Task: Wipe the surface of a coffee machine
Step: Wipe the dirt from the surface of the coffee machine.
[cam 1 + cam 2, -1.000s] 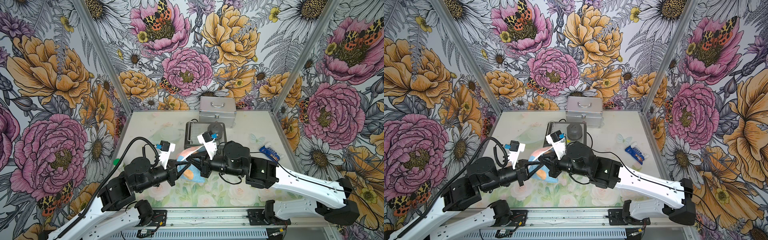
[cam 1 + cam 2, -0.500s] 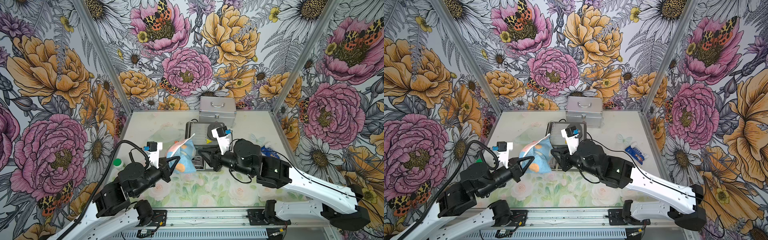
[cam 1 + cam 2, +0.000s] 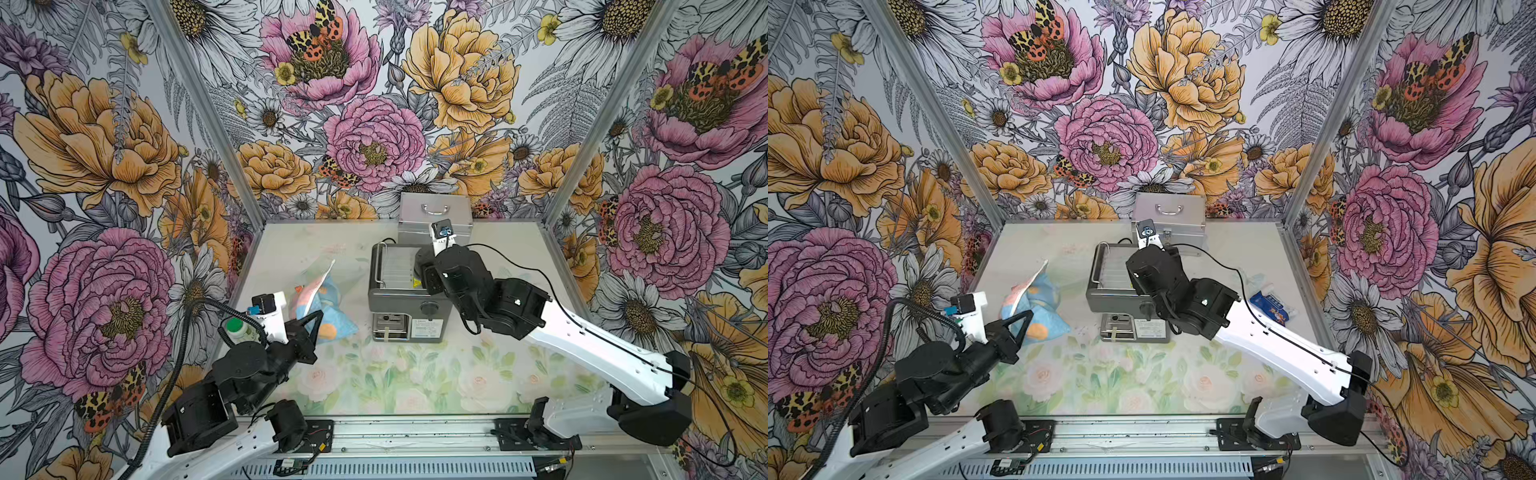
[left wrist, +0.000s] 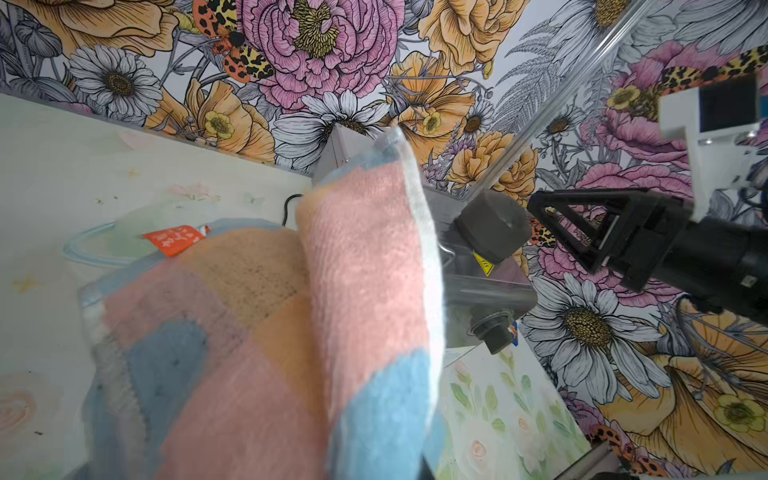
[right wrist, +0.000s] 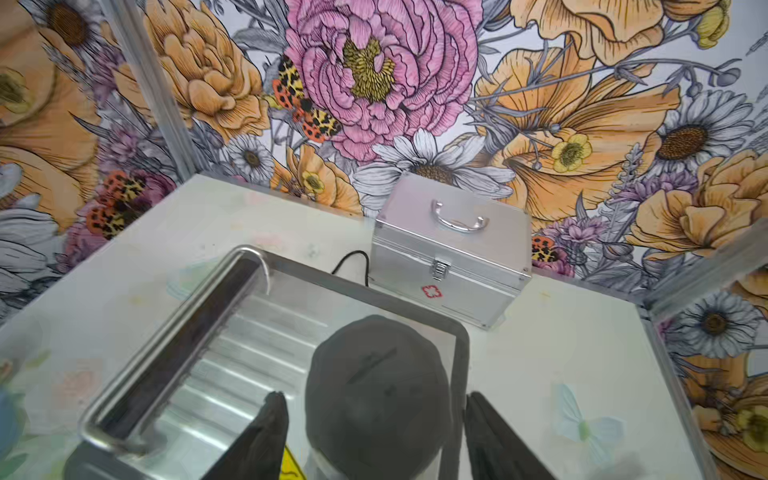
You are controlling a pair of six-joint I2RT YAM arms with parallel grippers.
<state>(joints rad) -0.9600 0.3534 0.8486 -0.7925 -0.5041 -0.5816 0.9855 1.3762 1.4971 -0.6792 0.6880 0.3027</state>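
Your left jaws are clamping the cloth (image 3: 332,291), just left of the machine (image 3: 395,270) standing in the middle of the bench (image 3: 415,374). Your right jaws are standing wide either side of its cap (image 5: 376,386), not gripping it. Behind, the case (image 3: 434,216) is sitting shut, contents hidden.

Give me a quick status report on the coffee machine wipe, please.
Left gripper shut on cloth, beside coffee machine. Right gripper open, straddling dome cap. Right arm overhangs machine top.

The cloth (image 4: 365,291) is to the left of the coffee machine (image 4: 486,286).
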